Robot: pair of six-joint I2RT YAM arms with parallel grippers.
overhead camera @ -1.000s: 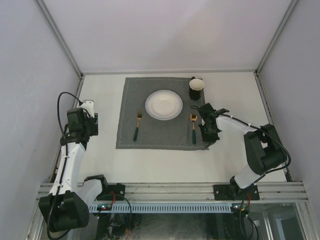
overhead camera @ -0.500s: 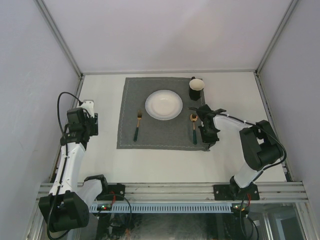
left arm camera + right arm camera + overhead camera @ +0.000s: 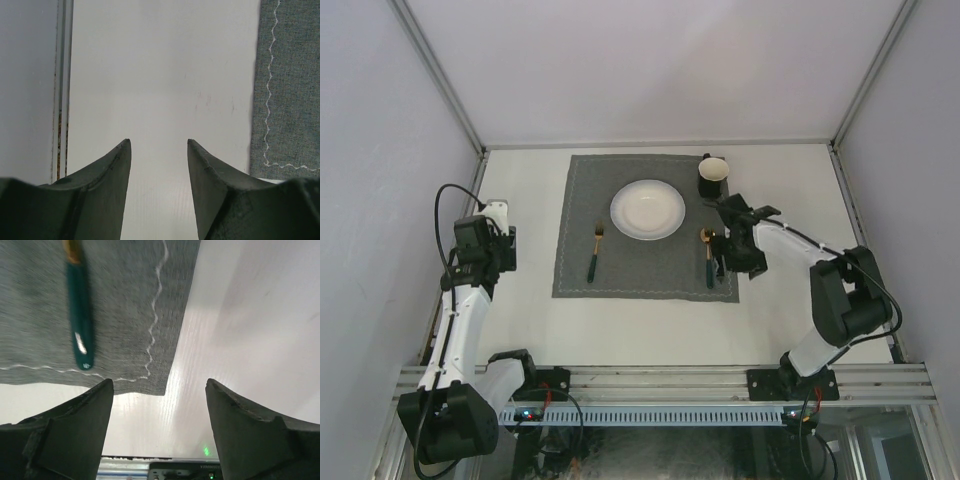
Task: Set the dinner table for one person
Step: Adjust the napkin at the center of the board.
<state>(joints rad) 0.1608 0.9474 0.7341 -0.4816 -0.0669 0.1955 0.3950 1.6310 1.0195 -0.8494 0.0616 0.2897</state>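
Observation:
The dinner table (image 3: 640, 320) is a plain off-white top. A grey stitched mat (image 3: 620, 275) lies on it, carrying a white plate (image 3: 647, 209), a green-handled fork (image 3: 594, 250) left of the plate and a green-handled spoon (image 3: 707, 256) right of it. A dark cup (image 3: 712, 175) stands at the mat's far right corner. My right gripper (image 3: 739, 262) hovers open just right of the spoon. In the right wrist view the right gripper (image 3: 159, 382) has nothing between its fingers, and the spoon handle (image 3: 80, 315) and the mat's near corner (image 3: 150, 370) show. My left gripper (image 3: 488, 232) stands open over bare table left of the mat (image 3: 290, 90), and the left wrist view also shows the left gripper (image 3: 159, 145) empty.
Aluminium rails (image 3: 660, 380) edge the table at the near side, with the arm bases on them. Another rail (image 3: 62, 90) runs close to the left gripper's left. Pale walls enclose the left, right and far sides.
My right gripper has gone from shut to open beside the mat's near right corner and has shifted slightly toward the far side. The left arm has not moved.

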